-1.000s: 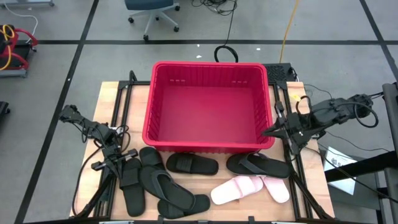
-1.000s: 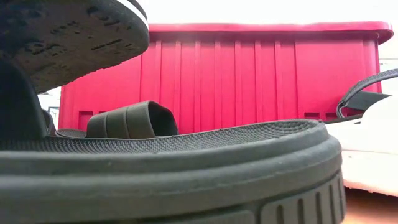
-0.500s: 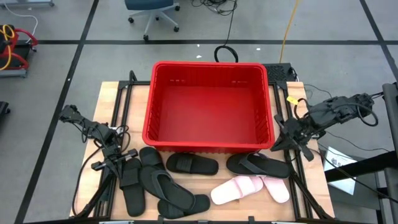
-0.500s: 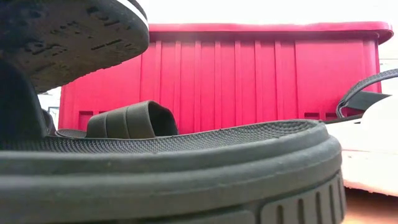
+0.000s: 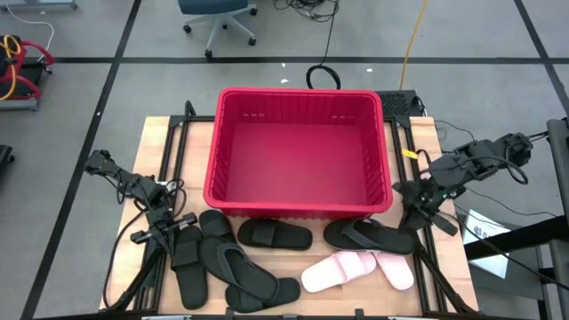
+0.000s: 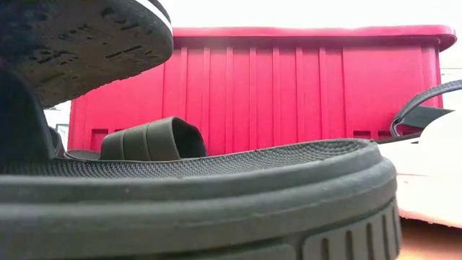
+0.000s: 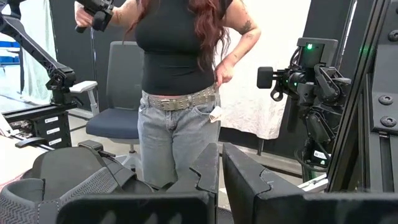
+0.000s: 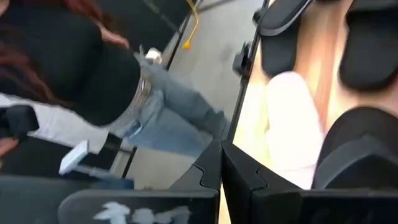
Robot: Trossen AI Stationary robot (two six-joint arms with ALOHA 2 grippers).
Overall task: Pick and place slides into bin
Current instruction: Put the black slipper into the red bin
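The red bin (image 5: 298, 206) stands at the table's middle and far side, and no slides show in it. Several black slides lie on the table along its near wall: one (image 5: 276, 235), another (image 5: 369, 236), and a cluster at the left (image 5: 227, 265). Two pink slides (image 5: 342, 269) lie at the near right. My right gripper (image 5: 418, 215) is shut and empty beside the bin's near right corner, close to the right black slide. My left gripper (image 5: 167, 233) is shut at the table's left, beside the black cluster; whether it touches a slide, I cannot tell.
A person stands beyond the table in the left wrist view (image 7: 180, 81). Black frame rails run along the table's left (image 5: 169, 151) and right (image 5: 409, 142) sides. In the low view a black slide's sole (image 6: 195, 202) fills the foreground before the bin (image 6: 289, 87).
My right gripper has moved from the bin's right wall toward the table's near edge and has turned from pointing at the bin to pointing toward the near edge, by the right black slide. The slides and the bin have stayed where they were.
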